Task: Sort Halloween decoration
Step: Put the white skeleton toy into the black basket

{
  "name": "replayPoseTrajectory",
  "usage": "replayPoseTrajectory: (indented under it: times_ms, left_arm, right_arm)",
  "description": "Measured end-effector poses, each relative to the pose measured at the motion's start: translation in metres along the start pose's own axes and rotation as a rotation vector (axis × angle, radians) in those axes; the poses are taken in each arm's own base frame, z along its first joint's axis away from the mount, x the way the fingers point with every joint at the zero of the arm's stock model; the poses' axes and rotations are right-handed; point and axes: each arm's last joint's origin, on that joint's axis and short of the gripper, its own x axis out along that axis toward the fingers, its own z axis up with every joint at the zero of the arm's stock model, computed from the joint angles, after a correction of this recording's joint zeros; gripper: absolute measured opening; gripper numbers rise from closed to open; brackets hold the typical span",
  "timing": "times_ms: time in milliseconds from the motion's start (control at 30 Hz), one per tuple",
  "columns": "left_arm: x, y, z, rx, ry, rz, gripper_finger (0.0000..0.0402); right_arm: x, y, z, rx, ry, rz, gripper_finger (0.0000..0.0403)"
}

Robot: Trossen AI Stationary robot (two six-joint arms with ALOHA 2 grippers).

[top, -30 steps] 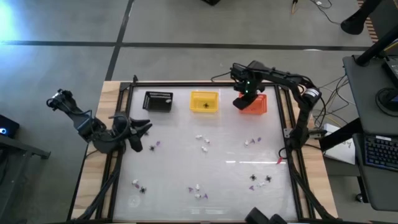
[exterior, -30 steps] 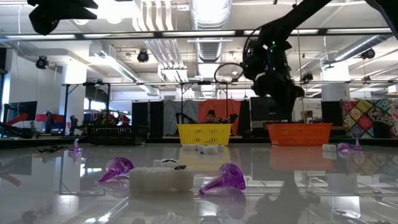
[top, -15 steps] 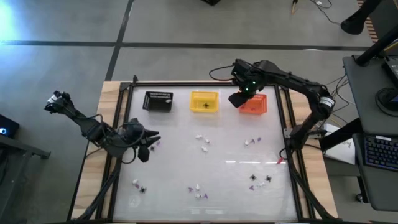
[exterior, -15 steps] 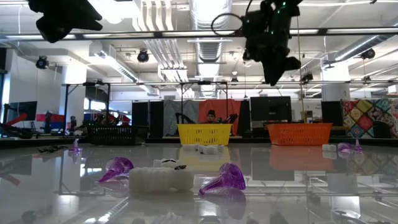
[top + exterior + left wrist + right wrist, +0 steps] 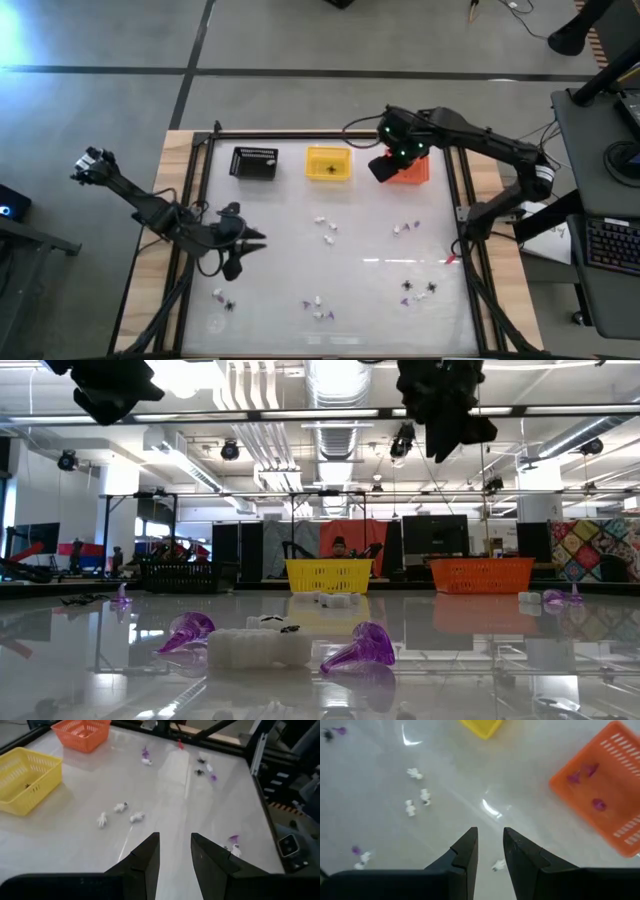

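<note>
Nearest the low camera we saw a white bit flanked by two purple bits, lying on the glossy table. More trinkets lay scattered across it: white bits near the middle, a spider toward the near left corner, and a mixed cluster at near right.

Over the table's left side we found the left gripper hovering, its fingers parted by a narrow gap with nothing between them.

At the far edge stood three baskets in a row: black, yellow and orange. A dark speck, probably a spider, lay in the yellow one, though we could not be sure from above. In the right wrist view three purple bits sat inside the orange basket.

The right gripper hung high, just beside the orange basket's inner edge, its fingers slightly apart and empty.
</note>
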Motion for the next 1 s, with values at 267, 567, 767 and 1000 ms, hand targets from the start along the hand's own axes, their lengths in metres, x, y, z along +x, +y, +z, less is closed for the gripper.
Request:
replayPoseTrajectory:
  times_ms: [267, 567, 767, 1000]
  left_arm:
    - [0.020, -0.009, -0.004, 0.064, 0.012, 0.015, 0.0094]
    - [0.044, 0.004, -0.004, 0.153, 0.091, 0.067, 0.0094]
    - [0.060, 0.028, 0.004, 0.171, 0.152, 0.057, 0.0094]
    - [0.074, 0.063, 0.017, 0.109, 0.180, 0.006, 0.0094]
  right_arm:
    - [-0.001, 0.026, -0.020, -0.011, 0.021, 0.037, 0.0085]
    - [0.009, 0.050, -0.036, -0.052, 0.059, 0.043, 0.0084]
    - [0.009, 0.055, -0.042, -0.079, 0.021, -0.003, 0.0084]
    - [0.009, 0.055, -0.042, -0.142, 0.012, -0.011, 0.0093]
